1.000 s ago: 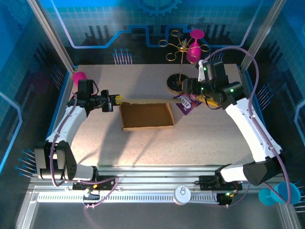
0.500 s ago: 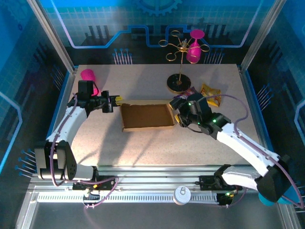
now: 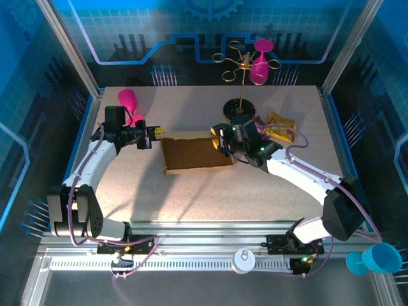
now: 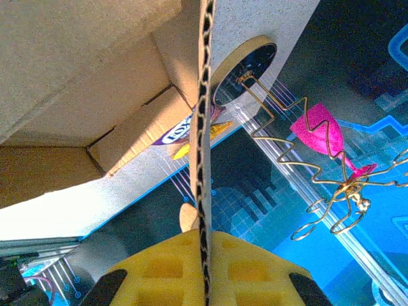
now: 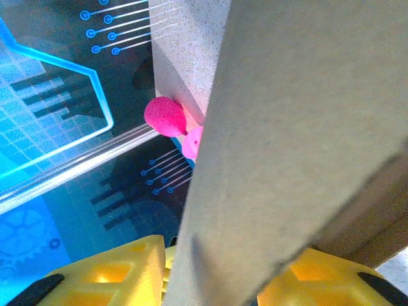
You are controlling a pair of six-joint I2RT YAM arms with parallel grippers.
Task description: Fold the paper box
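Left wrist: left end effector (image 4: 205,271) pinches paper box (image 4: 137,131); right end effector (image 5: 217,274) straddles it, grip unclear.

Robot lab cell: aluminium frame (image 3: 191,228), circuit-print walls (image 3: 127,25).

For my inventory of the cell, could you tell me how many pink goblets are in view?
2. One goblet hangs on the gold wire stand at the back; the other goblet lies near the table's far-left corner. None seems hidden.
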